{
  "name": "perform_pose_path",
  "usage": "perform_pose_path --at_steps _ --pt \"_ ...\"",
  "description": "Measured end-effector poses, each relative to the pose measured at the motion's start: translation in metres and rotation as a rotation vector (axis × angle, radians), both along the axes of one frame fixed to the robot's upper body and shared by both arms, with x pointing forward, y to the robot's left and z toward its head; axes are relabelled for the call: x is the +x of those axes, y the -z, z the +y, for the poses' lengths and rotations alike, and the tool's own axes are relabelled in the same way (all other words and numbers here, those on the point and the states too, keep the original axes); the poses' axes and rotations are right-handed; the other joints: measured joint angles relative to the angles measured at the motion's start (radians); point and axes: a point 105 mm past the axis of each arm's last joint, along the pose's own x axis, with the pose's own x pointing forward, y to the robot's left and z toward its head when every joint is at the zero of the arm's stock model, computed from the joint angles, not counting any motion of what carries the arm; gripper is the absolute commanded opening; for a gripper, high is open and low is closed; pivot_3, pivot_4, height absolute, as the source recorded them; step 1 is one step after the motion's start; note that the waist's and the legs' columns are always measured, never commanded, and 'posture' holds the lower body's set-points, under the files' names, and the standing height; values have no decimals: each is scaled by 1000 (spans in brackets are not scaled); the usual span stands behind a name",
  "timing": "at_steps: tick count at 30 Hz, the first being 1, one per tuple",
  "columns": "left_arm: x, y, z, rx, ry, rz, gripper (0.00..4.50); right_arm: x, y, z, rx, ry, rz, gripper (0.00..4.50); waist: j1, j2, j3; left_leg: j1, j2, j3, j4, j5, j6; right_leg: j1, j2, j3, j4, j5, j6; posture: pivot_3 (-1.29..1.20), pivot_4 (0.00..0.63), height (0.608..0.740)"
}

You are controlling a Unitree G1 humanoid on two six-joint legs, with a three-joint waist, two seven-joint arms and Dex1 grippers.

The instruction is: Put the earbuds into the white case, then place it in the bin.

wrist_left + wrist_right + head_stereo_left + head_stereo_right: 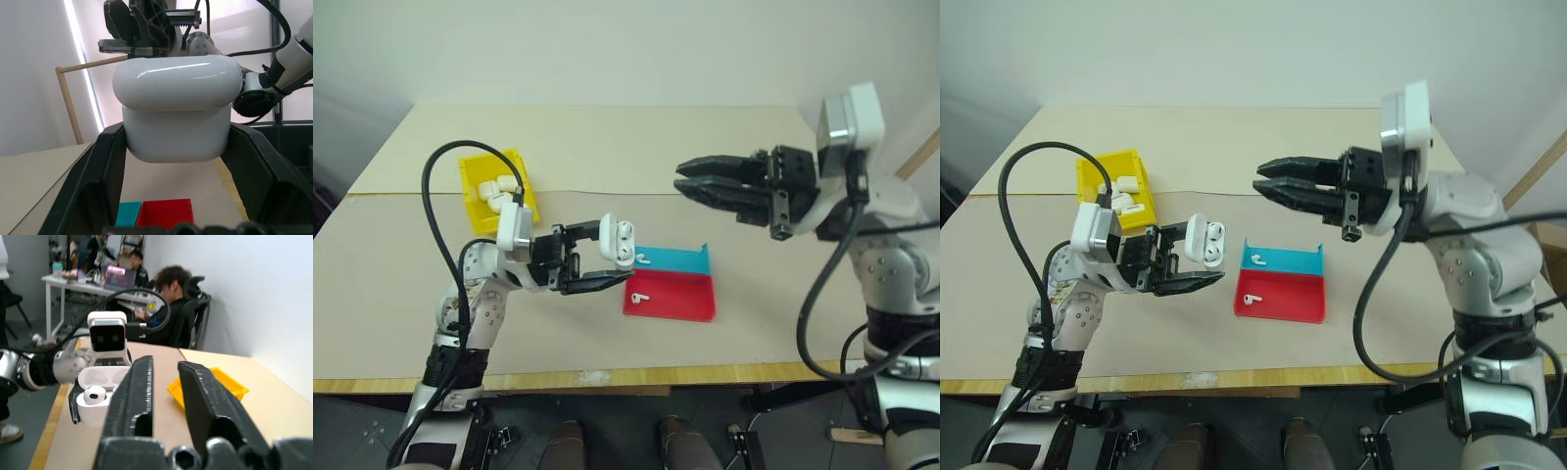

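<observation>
Held above the bench (pixel 607 137): the white case (pixel 617 241), lid flipped open, clamped between the black jaws of the left gripper (pixel 603 257), just left of the tray (pixel 672 284) and off the surface. Two earbuds (pixel 95 394) seated in the case (one seen plainly from the right wrist). Two more earbuds loose in the tray: one (pixel 644 259) in the teal half, one (pixel 638 295) in the red half, apart from each other.

Farther left and back, the yellow bin (pixel 469 176), standing on the bench with several white cases (pixel 497 189) piled inside.

To the right and raised well above the tray, the right gripper (pixel 680 181), pointing toward the left one, jaws narrow with a thin gap between them, holding nothing. Well apart from the case.

Black cable (pixel 435 235) looping up over the left arm; another hanging under the right arm.

Beyond the bench, in the right wrist view, a seated person (pixel 168 308) at a desk (others farther back).
</observation>
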Motion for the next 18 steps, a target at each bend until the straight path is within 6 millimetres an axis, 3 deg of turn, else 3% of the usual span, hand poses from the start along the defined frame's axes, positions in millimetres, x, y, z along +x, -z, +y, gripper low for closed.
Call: perform_pose_path --at_steps 6,10,18 --pt "3 3 -8 1 -12 9 2819 3 -6 34 -100 -36 29 93 1 0 0 0 0 0 1 0 0 -1 0 0 1 0 0 0 150 740" --pt "3 4 -11 4 -13 13 2819 2 4 49 -135 -66 98 93 3 0 0 -1 0 0 1 0 0 -1 0 0 1 0 0 0 150 740" --pt "7 2 -19 26 -7 -20 2819 -2 10 60 -202 -99 121 93 3 0 0 -1 0 0 1 0 0 -1 0 -1 1 0 0 0 150 740"
